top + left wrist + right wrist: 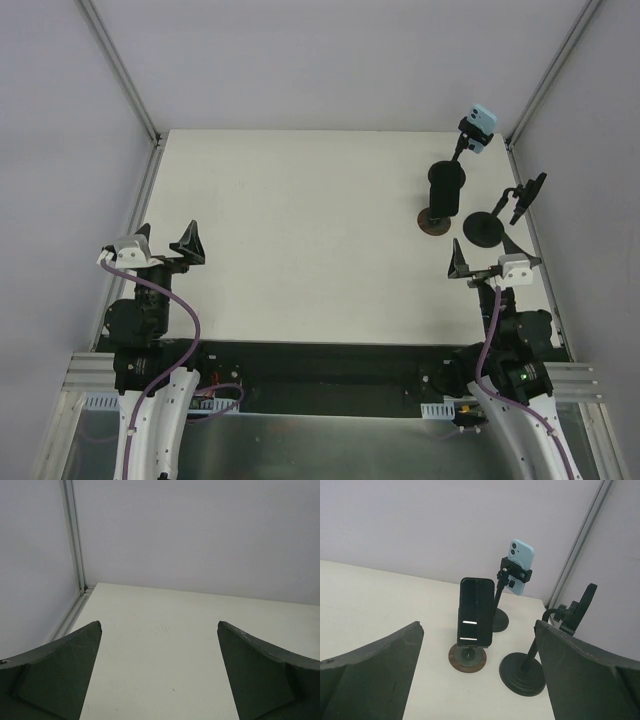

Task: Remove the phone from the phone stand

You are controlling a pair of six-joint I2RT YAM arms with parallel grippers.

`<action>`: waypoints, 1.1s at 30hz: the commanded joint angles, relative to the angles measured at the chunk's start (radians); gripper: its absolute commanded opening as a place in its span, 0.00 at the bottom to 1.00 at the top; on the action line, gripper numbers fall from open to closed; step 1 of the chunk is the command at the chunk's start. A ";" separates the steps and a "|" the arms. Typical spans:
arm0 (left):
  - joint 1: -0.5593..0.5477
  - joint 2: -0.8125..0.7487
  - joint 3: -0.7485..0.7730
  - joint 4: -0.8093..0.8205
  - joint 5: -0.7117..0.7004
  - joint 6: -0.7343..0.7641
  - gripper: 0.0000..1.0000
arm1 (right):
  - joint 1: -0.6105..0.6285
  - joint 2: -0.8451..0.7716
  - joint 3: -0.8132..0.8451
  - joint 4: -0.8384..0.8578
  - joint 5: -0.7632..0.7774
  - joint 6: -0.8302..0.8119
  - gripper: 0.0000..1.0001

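White tabletop (pixel 300 230) fills the middle of the overhead view, boxed by pale lavender walls (pixel 330 60), with metal frame posts (pixel 120 70) running to the far corners. Open surface stretches from the left edge across to the upper right, where every object is crowded.

A black phone (pixel 446 185) (pixel 476 612) stands upright on a brown-based stand (pixel 434 222) (pixel 467 657). Behind it, close to the far right corner, a light-blue phone (pixel 481 123) (pixel 521 560) sits clamped high on a black clamp stand (pixel 462 146) (pixel 501 620). A black stand (pixel 484 228) (pixel 522 674) holding a dark phone stands just right of the brown base, near the table's right edge.

At the lower right, the right gripper (pixel 493 262) (pixel 480 675) hovers apart from the stands on their near side. Its fingers are spread wide and hold nothing. The left gripper (pixel 165 242) (pixel 160 680) sits by the left edge, likewise spread wide, facing open table.
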 commanded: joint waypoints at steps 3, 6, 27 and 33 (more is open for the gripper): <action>0.011 -0.001 0.017 0.045 -0.005 -0.001 0.99 | 0.007 -0.081 0.004 0.057 -0.029 0.002 0.96; 0.011 0.001 0.017 0.045 -0.005 -0.004 0.99 | 0.008 -0.076 0.008 0.060 -0.045 0.007 0.96; 0.011 -0.002 0.045 -0.056 0.024 -0.042 0.99 | 0.010 0.770 0.537 -0.162 -0.138 0.275 0.96; 0.011 -0.031 0.040 -0.060 0.040 -0.047 0.99 | 0.005 0.969 0.673 -0.154 -0.120 0.283 0.96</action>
